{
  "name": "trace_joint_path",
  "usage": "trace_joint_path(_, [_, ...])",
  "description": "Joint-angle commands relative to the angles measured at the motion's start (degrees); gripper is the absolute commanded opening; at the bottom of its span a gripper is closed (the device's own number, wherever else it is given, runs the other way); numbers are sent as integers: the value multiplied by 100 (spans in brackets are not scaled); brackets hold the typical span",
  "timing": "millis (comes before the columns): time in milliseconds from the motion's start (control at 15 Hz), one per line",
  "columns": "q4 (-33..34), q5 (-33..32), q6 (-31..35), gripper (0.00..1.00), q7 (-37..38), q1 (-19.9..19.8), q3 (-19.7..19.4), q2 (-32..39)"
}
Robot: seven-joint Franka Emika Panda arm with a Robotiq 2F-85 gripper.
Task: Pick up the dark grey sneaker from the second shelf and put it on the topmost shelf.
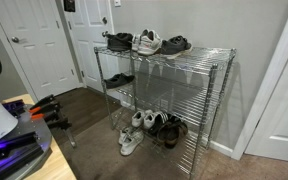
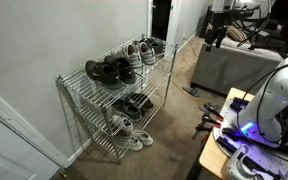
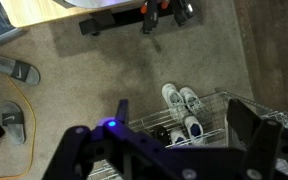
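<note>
Claw (image 3: 162, 148): jaws apart, empty, facing floor (image 3: 84, 60)
Sneaker (image 1: 119, 79): on second shelf (image 1: 154, 92), well apart from it

grey painted walls (image 1: 246, 25) meet a white baseboard (image 1: 222, 149); white panelled doors (image 1: 39, 45) stand shut, worn greyish-beige carpet covers most of the floor (image 1: 89, 125), and a grey upholstered couch (image 2: 229, 70) sits farther off.

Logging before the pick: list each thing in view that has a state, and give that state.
Gripper: open, empty.
Dark grey sneaker: lying on second shelf, not gripped.
Topmost shelf: partly filled with shoes, one end bare.
Door: shut.
</note>
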Motion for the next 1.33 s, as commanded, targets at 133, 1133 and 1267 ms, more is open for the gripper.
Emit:
trace_joint_path(133, [-64,38,391,100,237,143,451,200])
trace_joint_path(1133, [543,1299,3023,100,2015,1091,1480,2970])
trace_joint_path(1267, [628,1379,3113,100,1955,1191,1506,3253])
